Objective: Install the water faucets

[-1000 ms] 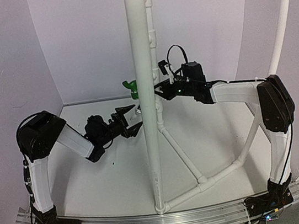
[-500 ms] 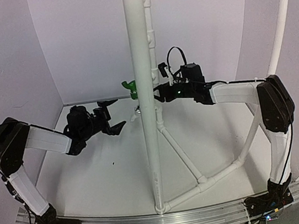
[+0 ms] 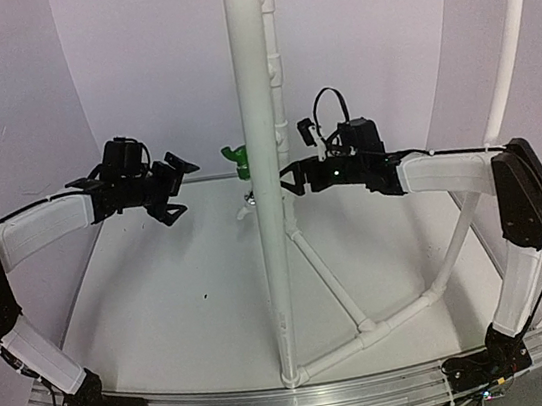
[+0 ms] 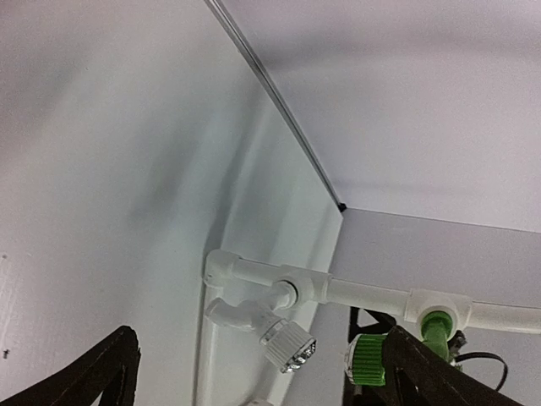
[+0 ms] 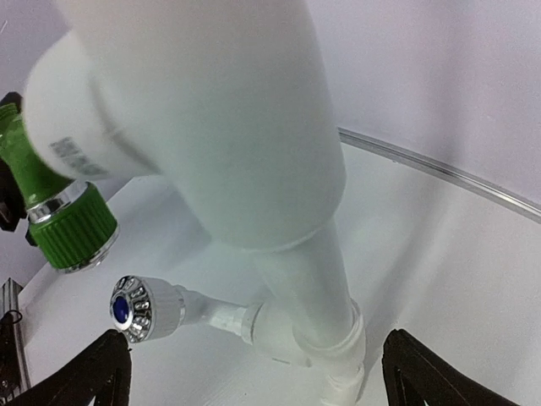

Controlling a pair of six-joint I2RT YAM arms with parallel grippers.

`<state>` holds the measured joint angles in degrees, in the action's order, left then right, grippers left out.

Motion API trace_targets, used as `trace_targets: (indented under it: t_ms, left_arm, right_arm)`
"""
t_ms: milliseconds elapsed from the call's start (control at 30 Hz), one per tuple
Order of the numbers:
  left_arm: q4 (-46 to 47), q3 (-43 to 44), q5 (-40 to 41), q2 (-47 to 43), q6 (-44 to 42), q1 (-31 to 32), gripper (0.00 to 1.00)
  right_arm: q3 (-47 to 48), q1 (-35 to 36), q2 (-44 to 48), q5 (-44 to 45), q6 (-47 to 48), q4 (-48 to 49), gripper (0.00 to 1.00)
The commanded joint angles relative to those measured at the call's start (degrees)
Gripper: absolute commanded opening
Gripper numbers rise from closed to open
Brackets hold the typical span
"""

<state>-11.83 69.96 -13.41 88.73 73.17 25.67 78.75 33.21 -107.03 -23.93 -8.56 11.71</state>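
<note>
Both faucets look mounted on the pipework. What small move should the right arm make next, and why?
Probably draw the right gripper straight back from the white pipes. Its jaws stand open and hold nothing, while the green faucet and the white faucet both sit in their fittings. The left gripper hangs open, apart from the pipes.

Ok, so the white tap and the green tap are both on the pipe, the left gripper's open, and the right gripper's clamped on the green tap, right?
Not quite: the right gripper is open, holding nothing. The right wrist view shows its fingers wide apart, clear of the green tap. The white tap and green tap are on the pipe, and the left gripper is open.
</note>
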Motion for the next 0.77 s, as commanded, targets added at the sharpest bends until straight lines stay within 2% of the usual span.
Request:
trace_targets:
  t_ms: [0,300,467,733]
  left_arm:
    - [-18.5,8.0,4.7,-1.0,-14.6,-1.7,1.00]
    - [-31.9,15.7,13.7,1.4,-25.9,-3.9,1.00]
    - [-33.2,11.6,17.0,0.2,-27.0,-4.6,1.00]
    - [-32.1,3.8,17.9,-4.1,-22.1,-4.6,1.00]
  right_arm:
    - [-4.7,0.2,9.2,4.7,-0.6,1.1,0.98]
    - [-17.2,0.2,20.9,5.9,-0.2,1.5,0.98]
    - [-25.4,0.2,26.0,4.7,0.3,1.8,0.98]
    - [-31.9,0.2,30.7,3.2,2.8,1.8,0.98]
